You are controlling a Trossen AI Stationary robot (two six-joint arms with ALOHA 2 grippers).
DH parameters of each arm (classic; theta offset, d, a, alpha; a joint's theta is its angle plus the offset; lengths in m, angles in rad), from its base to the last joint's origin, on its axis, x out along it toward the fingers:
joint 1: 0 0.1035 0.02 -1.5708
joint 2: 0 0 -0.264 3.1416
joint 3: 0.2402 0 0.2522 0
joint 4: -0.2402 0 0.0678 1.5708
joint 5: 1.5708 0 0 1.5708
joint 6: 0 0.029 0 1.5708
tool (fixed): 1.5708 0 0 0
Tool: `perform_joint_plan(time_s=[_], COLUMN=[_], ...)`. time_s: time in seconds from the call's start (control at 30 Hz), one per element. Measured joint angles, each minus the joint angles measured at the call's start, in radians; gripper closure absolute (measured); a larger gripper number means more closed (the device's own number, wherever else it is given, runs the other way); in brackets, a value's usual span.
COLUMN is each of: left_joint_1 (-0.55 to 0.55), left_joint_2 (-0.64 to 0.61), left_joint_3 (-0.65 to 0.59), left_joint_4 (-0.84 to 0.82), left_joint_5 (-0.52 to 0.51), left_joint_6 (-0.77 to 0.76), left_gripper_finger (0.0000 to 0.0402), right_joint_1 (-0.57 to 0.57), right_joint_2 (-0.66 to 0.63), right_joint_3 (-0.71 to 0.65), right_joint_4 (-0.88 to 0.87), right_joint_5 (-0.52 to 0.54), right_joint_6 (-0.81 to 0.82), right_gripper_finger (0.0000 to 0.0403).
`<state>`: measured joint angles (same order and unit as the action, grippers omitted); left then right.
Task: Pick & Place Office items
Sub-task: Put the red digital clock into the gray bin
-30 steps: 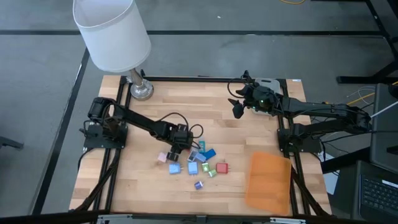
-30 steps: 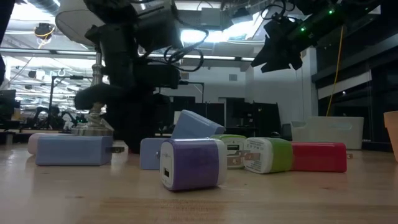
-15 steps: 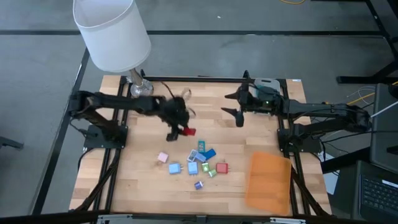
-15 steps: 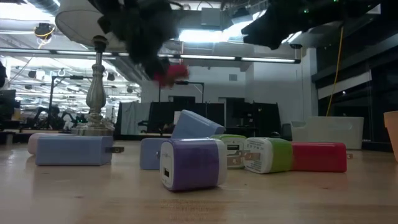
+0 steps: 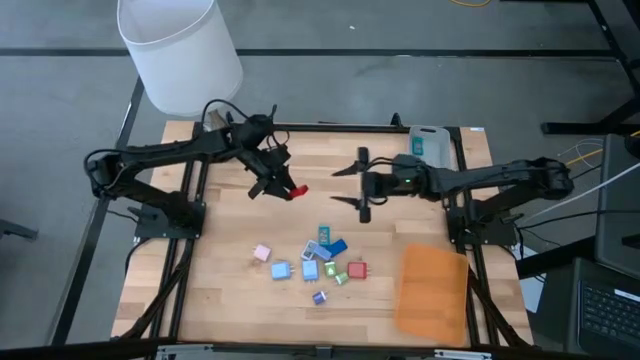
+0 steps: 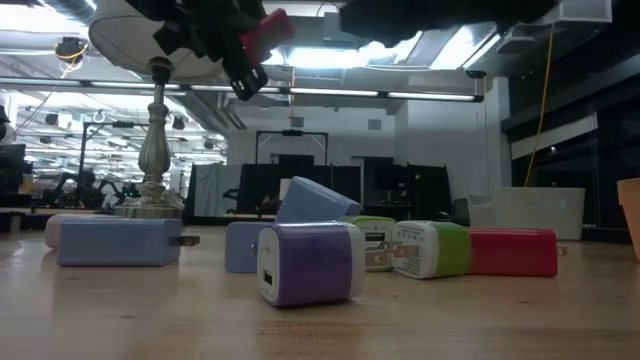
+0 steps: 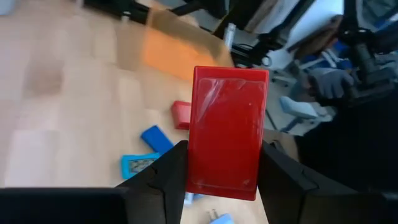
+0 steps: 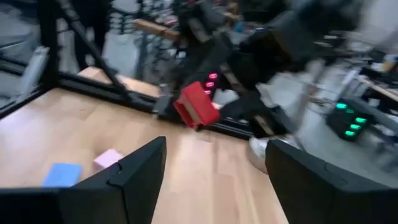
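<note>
While my left claw [image 5: 283, 187] pinches a red block [image 7: 227, 132] by its two long edges, the block's long axis runs straight out past my fingertips, high above the table [image 5: 230, 300]. My right claw [image 5: 361, 185] hangs wide apart, empty, facing it. Other blocks [image 5: 318, 260] lie clustered below.

left hand [image 7: 217, 171] gripping red block [image 7: 227, 132]

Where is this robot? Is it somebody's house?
Probably not a house. It looks like a robot lab or workshop: a framed wooden table, two arms fixed to it, and a big room with ceiling lights behind.
</note>
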<state>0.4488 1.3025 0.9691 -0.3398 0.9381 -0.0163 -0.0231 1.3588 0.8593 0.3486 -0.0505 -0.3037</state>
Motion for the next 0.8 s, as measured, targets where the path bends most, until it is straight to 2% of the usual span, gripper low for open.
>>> perform_joint_plan(time_s=[0.17,0.3,0.57,0.8], left_joint_1=[-0.039,-0.056,-0.056,-0.074], left_joint_2=[0.0,0.0,0.0,0.0], left_joint_3=[0.0,0.0,0.0,0.0], left_joint_4=[0.029,0.022,0.023,0.03], left_joint_5=[0.022,0.011,0.006,-0.003], left_joint_6=[-0.04,-0.041,-0.015,-0.013], left_gripper_finger=[0.0249,0.0249,0.0249,0.0249], right_joint_1=[0.007,0.008,0.009,0.01], right_joint_2=[0.122,0.183,0.2,0.2], right_joint_3=[0.163,0.238,0.259,0.259], right_joint_4=[-0.121,-0.2,-0.193,-0.188], right_joint_5=[-0.07,-0.089,-0.173,-0.172], right_joint_6=[-0.025,-0.049,-0.048,-0.048], right_gripper_finger=[0.0142,0.0152,0.0162,0.0162])
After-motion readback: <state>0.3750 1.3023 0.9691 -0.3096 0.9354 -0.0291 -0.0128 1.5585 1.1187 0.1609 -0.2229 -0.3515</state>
